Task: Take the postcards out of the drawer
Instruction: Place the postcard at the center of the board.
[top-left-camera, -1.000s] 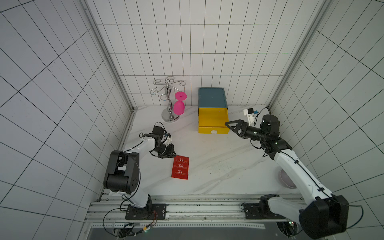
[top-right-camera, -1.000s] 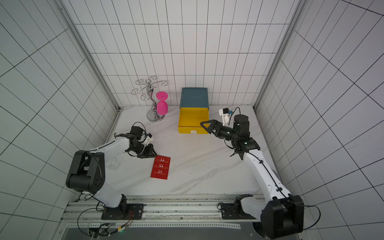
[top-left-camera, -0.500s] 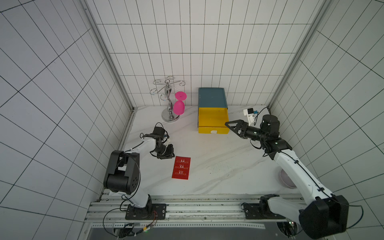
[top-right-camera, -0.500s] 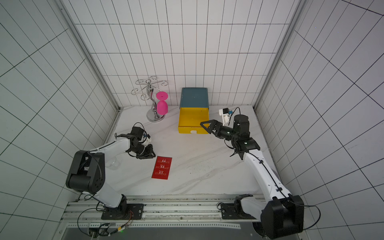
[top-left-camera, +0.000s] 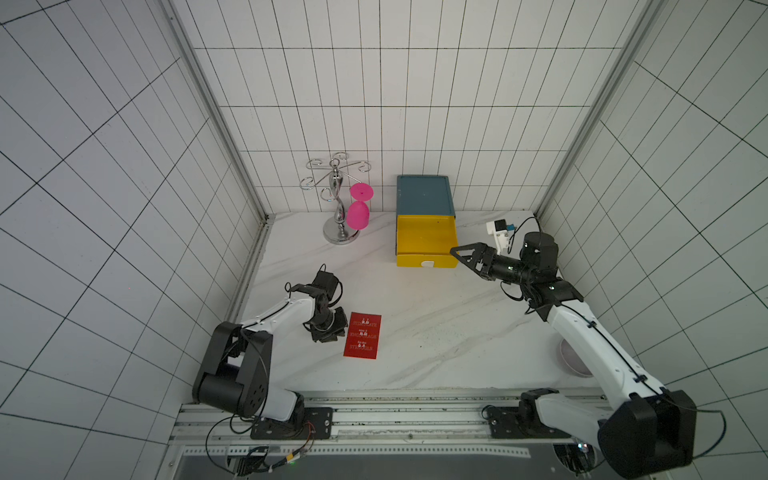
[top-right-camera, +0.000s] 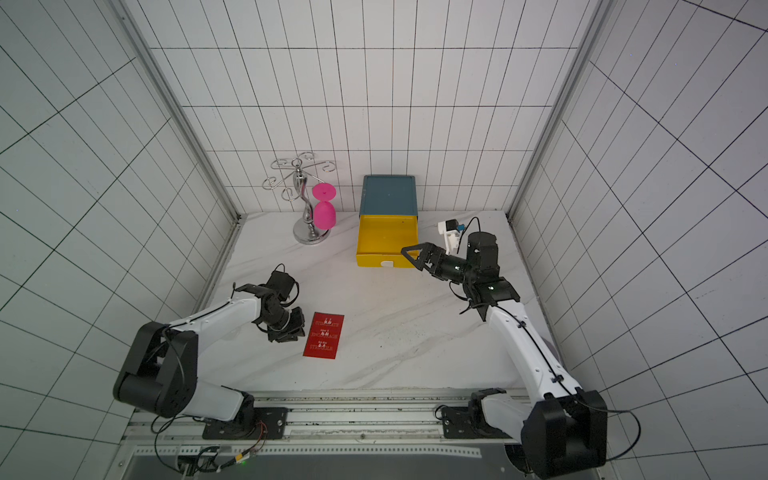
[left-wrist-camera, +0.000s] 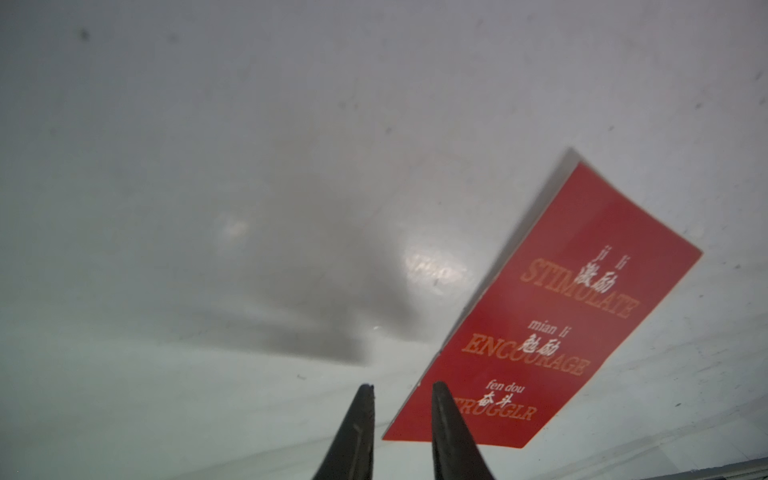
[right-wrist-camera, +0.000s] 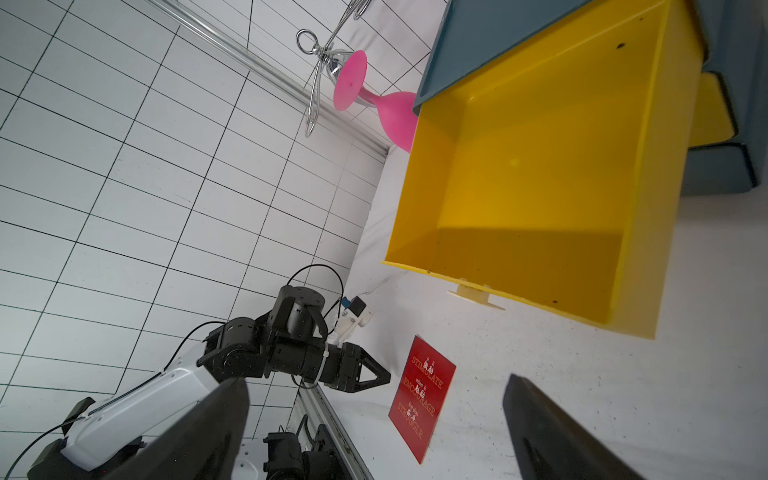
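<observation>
1. The postcards (top-left-camera: 362, 335) lie flat on the white marbled tabletop (top-left-camera: 449, 324), red face up, with "STIMULATE" and "ENCOURAGE" legible. They are well apart from the drawer. It may be one card or a stack; I cannot tell.
2. The left gripper (left-wrist-camera: 401, 387) sits low, just beside the cards' left long edge. Its fingers stand a narrow gap apart with the cards' near corner showing between them.
3. The yellow drawer (top-left-camera: 411, 261) stands open from the blue-grey cabinet (top-left-camera: 424, 195) by the back wall, and its yellow floor shows in the right wrist view.
4. The right gripper (top-left-camera: 459, 255) hovers at the drawer's front right corner, jaws spread wide, holding nothing.
5. A pink wine glass (top-left-camera: 358, 216) hangs upside down on a chrome rack (top-left-camera: 338, 195) left of the cabinet.
</observation>
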